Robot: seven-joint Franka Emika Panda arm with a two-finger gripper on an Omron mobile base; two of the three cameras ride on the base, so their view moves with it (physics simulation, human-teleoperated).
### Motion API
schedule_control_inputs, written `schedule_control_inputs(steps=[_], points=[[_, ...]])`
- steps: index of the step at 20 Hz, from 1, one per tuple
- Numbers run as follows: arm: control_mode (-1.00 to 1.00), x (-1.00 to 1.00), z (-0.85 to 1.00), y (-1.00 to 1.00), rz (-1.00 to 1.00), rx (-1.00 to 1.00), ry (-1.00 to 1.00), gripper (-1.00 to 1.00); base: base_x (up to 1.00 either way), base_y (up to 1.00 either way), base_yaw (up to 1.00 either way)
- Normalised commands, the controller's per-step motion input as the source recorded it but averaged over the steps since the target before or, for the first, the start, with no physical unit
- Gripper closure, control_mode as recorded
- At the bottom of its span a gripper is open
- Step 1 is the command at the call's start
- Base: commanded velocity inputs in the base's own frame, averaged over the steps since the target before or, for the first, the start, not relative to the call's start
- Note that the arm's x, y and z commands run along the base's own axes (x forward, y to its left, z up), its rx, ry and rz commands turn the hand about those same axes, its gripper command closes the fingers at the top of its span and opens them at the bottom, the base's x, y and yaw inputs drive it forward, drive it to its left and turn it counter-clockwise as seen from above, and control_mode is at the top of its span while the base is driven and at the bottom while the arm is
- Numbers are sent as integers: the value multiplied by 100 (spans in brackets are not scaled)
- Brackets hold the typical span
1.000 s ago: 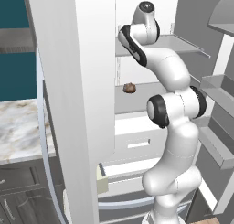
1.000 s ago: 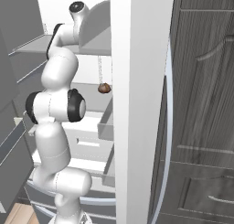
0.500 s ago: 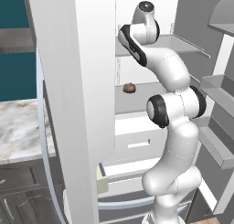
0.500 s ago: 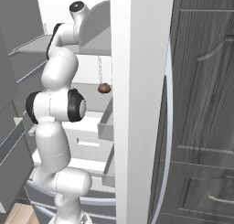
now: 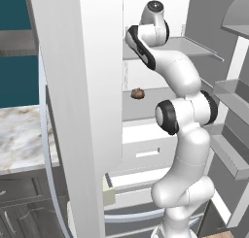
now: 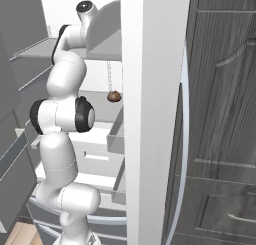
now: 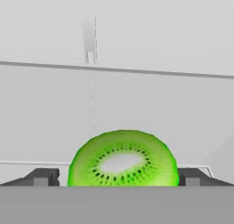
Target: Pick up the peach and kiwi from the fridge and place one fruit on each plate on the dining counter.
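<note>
The jaws [image 7: 123, 177] stand wide apart, one dark fingertip [image 7: 43, 177] at the left and the other at the right of the hand view, with the kiwi [image 7: 123, 159] lying between them. The fruit nearly fills the gap, but whether either tip touches it cannot be told; nothing shows it lifted.

The kiwi shows its cut face toward the camera: bright green flesh, a pale oval core and a ring of black seeds. Its long axis runs across the hand view, from one fingertip toward the other. It sits on a grey shelf [image 7: 114, 104] inside the fridge [image 5: 78, 86], with the white back wall behind it.

In the base views the white arm [image 5: 185, 135] reaches up and forward onto the upper shelf, its hand hidden behind the arm's own wrist. On the shelf below lies a small brown lumpy item [image 5: 138, 93], well apart from the hand. White drawers [image 5: 146, 149] sit under that. At the left of the left base view, a marbled worktop [image 5: 19, 135] lies beyond the door.
</note>
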Motion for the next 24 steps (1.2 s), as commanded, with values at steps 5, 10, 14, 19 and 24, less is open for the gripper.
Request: schedule_control_inputs(steps=[5, 10, 14, 19, 24], points=[[-100, 0, 0, 0, 0, 0, 0, 100, 0, 0, 0], [-100, -2, 0, 0, 0, 0, 0, 100, 0, 0, 0], [-100, -52, -3, 0, 0, 2, -4, 100, 0, 0, 0], [-100, -100, -27, 4, 0, 3, -10, 100, 0, 0, 0], [-100, -100, -1, 0, 0, 6, -4, 100, 0, 0, 0]])
